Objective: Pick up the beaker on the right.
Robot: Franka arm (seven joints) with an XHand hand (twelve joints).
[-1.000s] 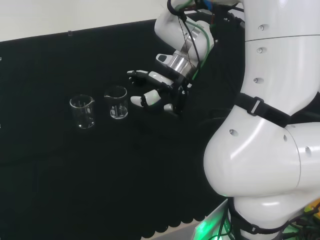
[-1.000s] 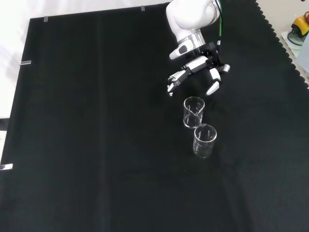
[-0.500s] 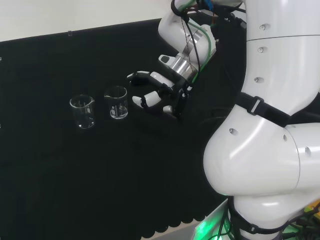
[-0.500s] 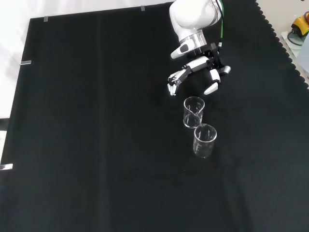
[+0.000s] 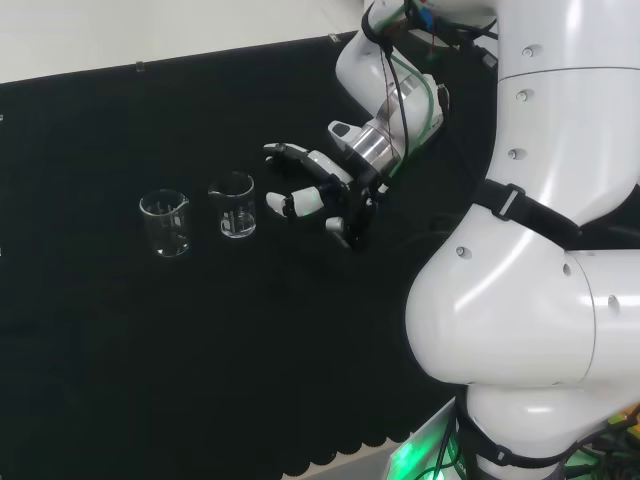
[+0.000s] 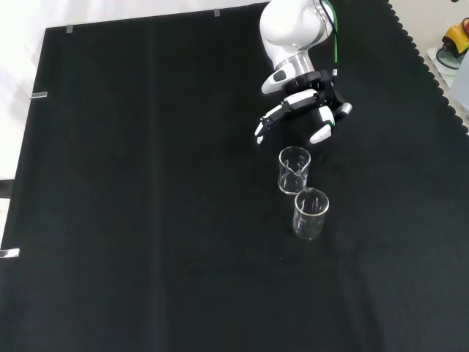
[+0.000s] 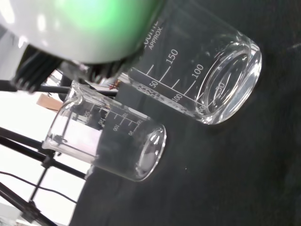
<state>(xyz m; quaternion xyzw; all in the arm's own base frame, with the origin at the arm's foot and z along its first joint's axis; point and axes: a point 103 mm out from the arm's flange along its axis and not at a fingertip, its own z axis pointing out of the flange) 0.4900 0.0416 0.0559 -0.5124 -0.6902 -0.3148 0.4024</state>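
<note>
Two clear glass beakers stand upright on the black cloth. In the head view the right beaker (image 5: 234, 206) is close to my hand (image 5: 318, 192) and the left beaker (image 5: 166, 222) stands farther off. My hand hovers just right of the right beaker, fingers spread and relaxed, holding nothing. In the front view the hand (image 6: 308, 114) is above the nearer beaker (image 6: 293, 169), with the other beaker (image 6: 310, 213) lower down. The wrist view shows both up close: the near beaker (image 7: 207, 75) with printed marks and the far beaker (image 7: 108, 141).
The arm's big white links (image 5: 530, 230) take up the right of the head view. Black cloth (image 6: 146, 183) spreads wide to the left in the front view, with its scalloped edge (image 6: 432, 73) at the right.
The hand has stayed by the right beaker and turned a little at the wrist. Both beakers stand where they were.
</note>
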